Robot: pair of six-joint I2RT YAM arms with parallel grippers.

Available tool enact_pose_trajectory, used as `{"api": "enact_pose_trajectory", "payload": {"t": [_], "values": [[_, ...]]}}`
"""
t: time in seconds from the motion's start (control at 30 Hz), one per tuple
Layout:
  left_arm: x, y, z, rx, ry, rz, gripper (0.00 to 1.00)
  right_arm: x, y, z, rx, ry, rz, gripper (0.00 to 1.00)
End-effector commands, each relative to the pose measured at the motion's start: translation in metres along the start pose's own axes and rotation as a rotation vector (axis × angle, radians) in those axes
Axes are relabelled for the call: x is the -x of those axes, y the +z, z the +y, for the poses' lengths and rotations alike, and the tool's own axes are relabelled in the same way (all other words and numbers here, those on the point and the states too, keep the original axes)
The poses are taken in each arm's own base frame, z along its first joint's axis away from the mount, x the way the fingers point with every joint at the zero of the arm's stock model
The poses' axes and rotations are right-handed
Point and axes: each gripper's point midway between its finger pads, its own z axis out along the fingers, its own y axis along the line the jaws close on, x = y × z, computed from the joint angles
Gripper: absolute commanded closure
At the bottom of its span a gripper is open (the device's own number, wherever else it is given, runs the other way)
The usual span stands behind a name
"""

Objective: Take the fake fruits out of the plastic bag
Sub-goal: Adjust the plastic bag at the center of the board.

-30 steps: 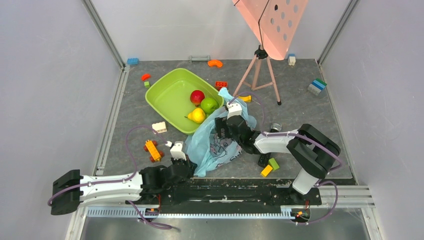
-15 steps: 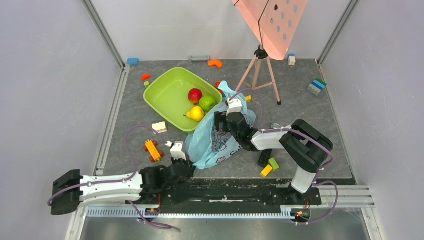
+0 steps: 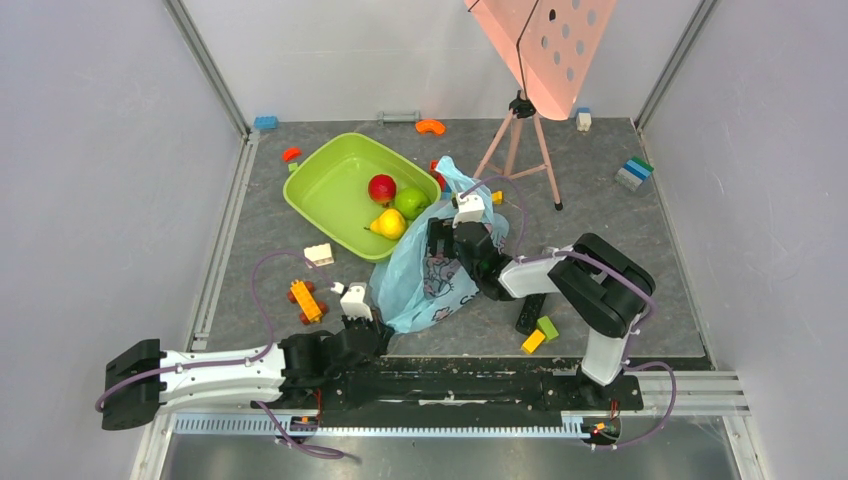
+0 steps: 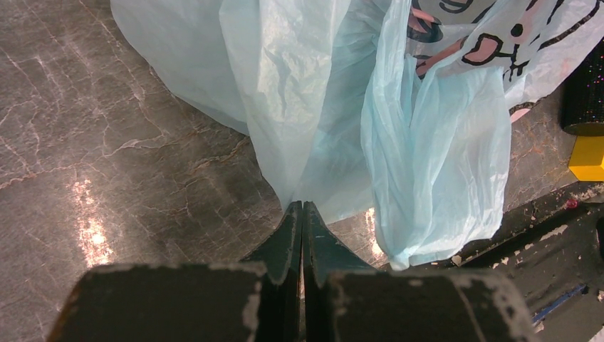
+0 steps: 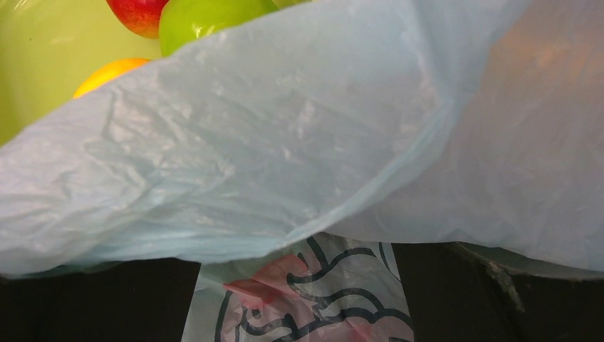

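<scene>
- The plastic bag (image 3: 425, 285) lies crumpled near the middle of the counter (image 3: 620, 270). Its far end stands up beside the right corner of the green tub (image 3: 312, 170).
- Seen from above, the tub sits at about 11 o'clock from the bag.
- Three fake fruits lie inside the tub, clear of the bag: a red fruit (image 3: 381, 187), a green apple (image 3: 410, 202) at its 4 o'clock, and a yellow fruit (image 3: 388, 223) at its 6 o'clock. The three huddle close together near the tub's right wall.
- The left gripper (image 4: 303, 210) is at the bag's 7 o'clock corner, low over the counter. Its fingers are pressed together with no gap, and the bag's folds gather to a point right at the tips, so it is pinching the film.
- The right gripper (image 3: 436, 243) reaches in from 3 o'clock and is buried in the upper part of the bag.
- In the right wrist view, film covers the fingertips, but that gripper is wide open. It is not holding a fold.
- A yellow block (image 3: 533, 342) lies at the bag's 4 o'clock, apart from it.
</scene>
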Motion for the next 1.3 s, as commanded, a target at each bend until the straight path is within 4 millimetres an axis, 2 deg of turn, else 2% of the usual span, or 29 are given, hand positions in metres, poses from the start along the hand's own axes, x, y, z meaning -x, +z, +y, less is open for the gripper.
{"api": "enact_pose_trajectory", "payload": {"t": [0.0,0.2,0.37,0.57,0.7,0.83,0.93,1.07,1.27], "values": [[0.011,-0.001,-0.005,0.002,0.020,-0.031,0.98,0.033,0.013,0.012,0.033,0.046,-0.113,0.02],[0.010,-0.001,-0.004,0.005,0.021,-0.030,0.98,0.032,0.019,0.010,0.030,0.046,-0.121,0.16],[0.010,-0.001,-0.004,0.006,0.020,-0.029,0.98,0.031,0.013,0.008,0.041,0.032,-0.120,0.28],[0.011,-0.002,-0.005,0.002,0.016,-0.028,0.98,0.031,-0.014,-0.001,0.059,0.019,-0.113,0.37],[0.013,-0.004,-0.009,-0.011,0.013,-0.023,0.98,0.020,-0.040,-0.013,0.053,0.011,-0.072,0.39],[0.022,-0.011,-0.022,-0.049,0.022,-0.017,0.98,0.015,-0.065,-0.021,0.067,0.009,-0.046,0.39],[0.031,-0.019,-0.036,-0.097,0.032,-0.016,0.98,0.012,-0.076,-0.024,0.081,-0.005,-0.028,0.38],[0.041,-0.035,-0.057,-0.173,0.060,0.014,0.89,0.016,-0.083,-0.025,0.091,-0.028,-0.037,0.35],[0.064,-0.073,-0.092,-0.323,0.086,0.053,0.63,0.018,-0.088,-0.019,0.122,-0.051,-0.016,0.31]]}}
